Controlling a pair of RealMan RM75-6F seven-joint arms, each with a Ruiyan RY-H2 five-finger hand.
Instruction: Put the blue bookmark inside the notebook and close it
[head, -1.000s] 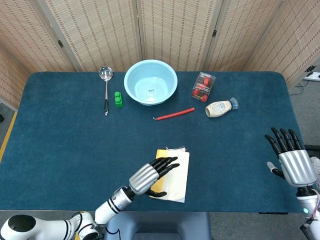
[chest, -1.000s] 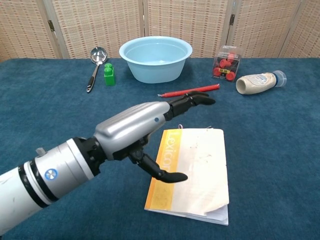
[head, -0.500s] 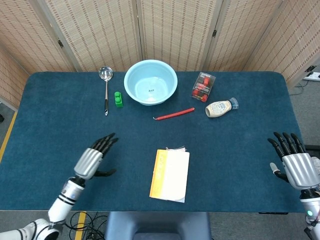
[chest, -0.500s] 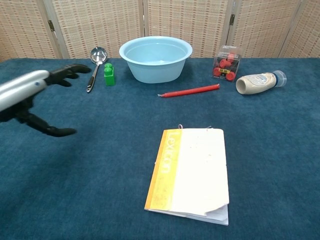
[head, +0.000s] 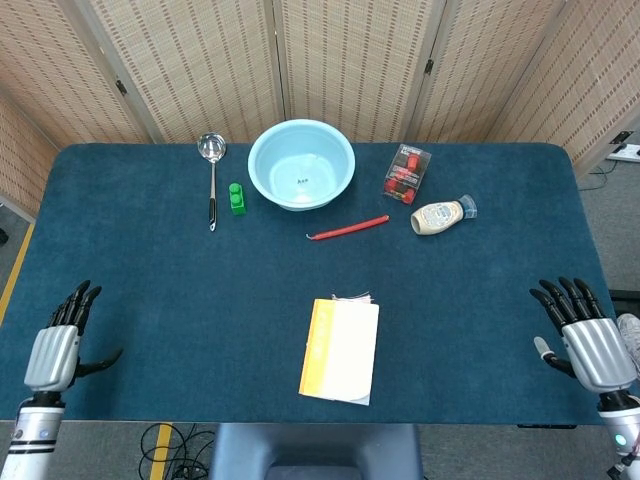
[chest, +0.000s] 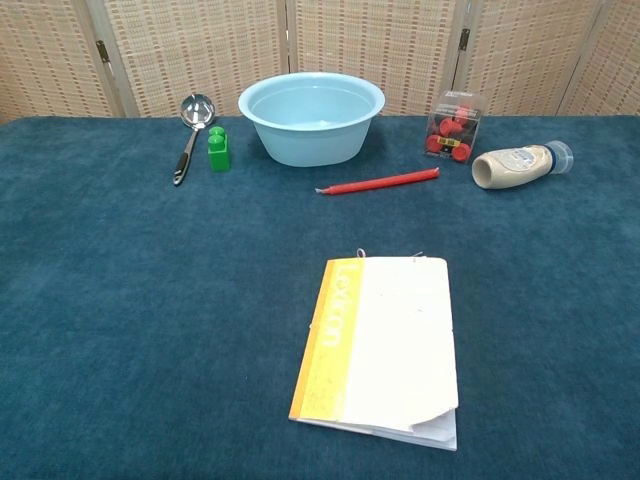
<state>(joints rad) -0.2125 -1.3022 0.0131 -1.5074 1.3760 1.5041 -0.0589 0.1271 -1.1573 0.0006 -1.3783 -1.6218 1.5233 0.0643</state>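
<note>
The notebook (head: 340, 350) (chest: 383, 346) lies closed near the table's front middle, with a cream cover and an orange spine on its left side. No blue bookmark shows in either view. My left hand (head: 55, 345) hovers at the front left corner of the table, empty, fingers spread. At the front right edge my right hand (head: 583, 338) is also empty with its fingers apart. Neither hand appears in the chest view.
At the back stand a light blue bowl (head: 301, 164), a metal ladle (head: 211, 175), a small green block (head: 237, 198), a red stick (head: 348, 228), a clear box of red pieces (head: 407, 172) and a beige bottle (head: 441, 215) on its side.
My left hand has moved away from over the notebook and swung far left to the table's front left corner, leaving the chest view. The right hand has drifted slightly down. The notebook stays closed.
</note>
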